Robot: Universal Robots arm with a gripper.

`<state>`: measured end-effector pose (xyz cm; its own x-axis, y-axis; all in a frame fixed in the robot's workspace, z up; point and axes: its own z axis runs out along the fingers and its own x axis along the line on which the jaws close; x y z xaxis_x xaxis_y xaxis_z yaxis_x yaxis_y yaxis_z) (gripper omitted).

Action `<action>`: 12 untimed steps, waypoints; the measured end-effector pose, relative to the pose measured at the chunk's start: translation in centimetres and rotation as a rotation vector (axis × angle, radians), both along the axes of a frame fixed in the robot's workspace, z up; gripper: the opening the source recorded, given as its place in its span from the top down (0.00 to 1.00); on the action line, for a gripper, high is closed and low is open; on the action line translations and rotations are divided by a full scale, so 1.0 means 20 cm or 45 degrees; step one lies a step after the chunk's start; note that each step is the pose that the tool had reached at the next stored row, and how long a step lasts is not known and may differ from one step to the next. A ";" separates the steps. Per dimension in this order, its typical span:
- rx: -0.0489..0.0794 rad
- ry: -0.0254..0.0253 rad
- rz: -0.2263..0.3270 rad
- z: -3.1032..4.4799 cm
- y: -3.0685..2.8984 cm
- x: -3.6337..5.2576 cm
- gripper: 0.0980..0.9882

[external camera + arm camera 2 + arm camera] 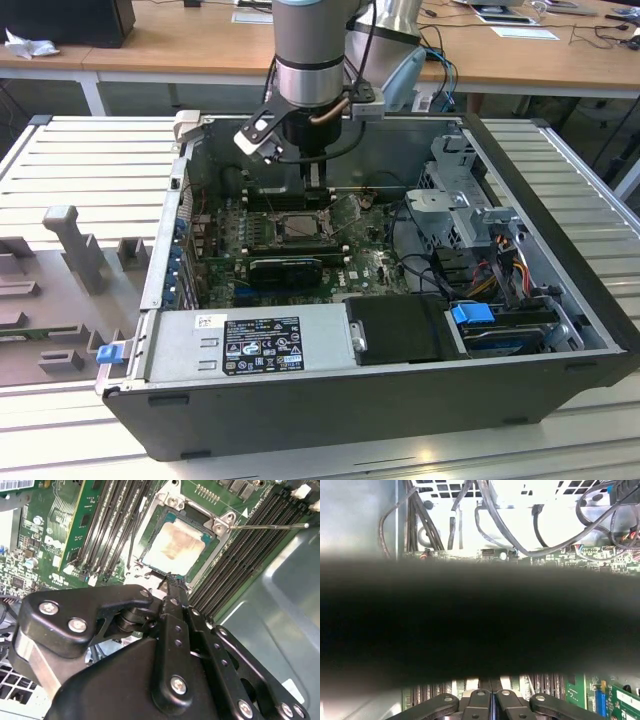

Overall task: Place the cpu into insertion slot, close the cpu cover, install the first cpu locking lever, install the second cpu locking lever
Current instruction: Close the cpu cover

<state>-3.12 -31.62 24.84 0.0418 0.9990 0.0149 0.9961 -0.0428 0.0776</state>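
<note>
In the second wrist view the cpu [175, 547] lies flat in the insertion slot [300, 226], pale beige face up. The silvery cpu cover [172, 502] looks raised, with the chip showing bare inside the socket's fixed frame. One thin locking lever [270, 526] sticks out over the memory slots; a second thin lever [131, 545] runs along the other side of the socket. My gripper [172, 579] is shut, its tips at the socket's edge beside the chip. In the first wrist view the gripper [492, 697] has its fingers pressed together, and in the exterior view my gripper [315, 192] hangs just behind the socket.
The open computer case [520, 390] lies on a slatted table. Black memory slots [115, 525] flank the socket. A drive cage [465, 205] and cables fill the exterior view's right, the power supply [250, 345] the front. A grey fixture [75, 245] stands outside at the exterior view's left.
</note>
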 end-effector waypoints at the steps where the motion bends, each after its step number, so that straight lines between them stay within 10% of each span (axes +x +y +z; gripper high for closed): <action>1: 0.000 0.0000 -0.001 0.022 0.000 0.000 0.99; 12: 0.000 0.0065 -0.005 0.067 0.000 0.047 0.99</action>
<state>-2.19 -31.63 26.18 0.0460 0.9988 0.0148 0.9963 -0.0470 0.0725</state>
